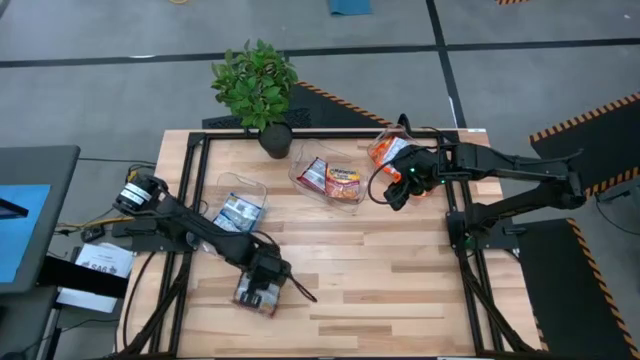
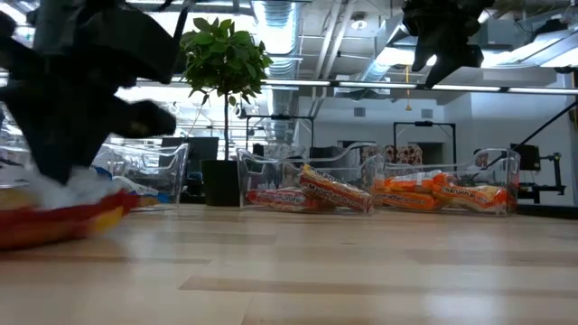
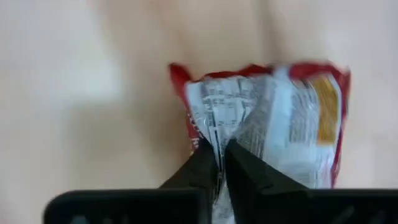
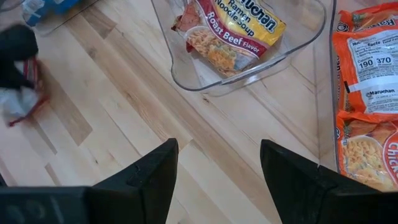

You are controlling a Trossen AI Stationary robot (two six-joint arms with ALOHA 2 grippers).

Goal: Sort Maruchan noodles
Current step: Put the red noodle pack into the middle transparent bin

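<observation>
A red-and-white Maruchan noodle packet (image 1: 256, 296) is near the table's front left, its white printed back up (image 3: 280, 118). My left gripper (image 1: 265, 278) is over it, pointing down, shut on it. Along the far side stand three clear bins: one with blue-and-white packets (image 1: 240, 212), one with red packets (image 1: 332, 181) and one with orange packets (image 4: 373, 93). My right gripper (image 4: 217, 165) hovers open above the table beside the orange bin, with nothing between its fingers. My left gripper pinches a raised crinkle of the packet's white back face (image 3: 217, 134) between its two fingertips, near one end of the packet. The fingers come from above, pointing steeply down. The packet moves with the gripper.
A potted plant (image 1: 257, 85) stands at the far edge behind the bins. Black frame rails (image 1: 190, 170) run along the table's left, far and right sides. Bare wood (image 1: 380, 280) stretches across the middle and front right.
</observation>
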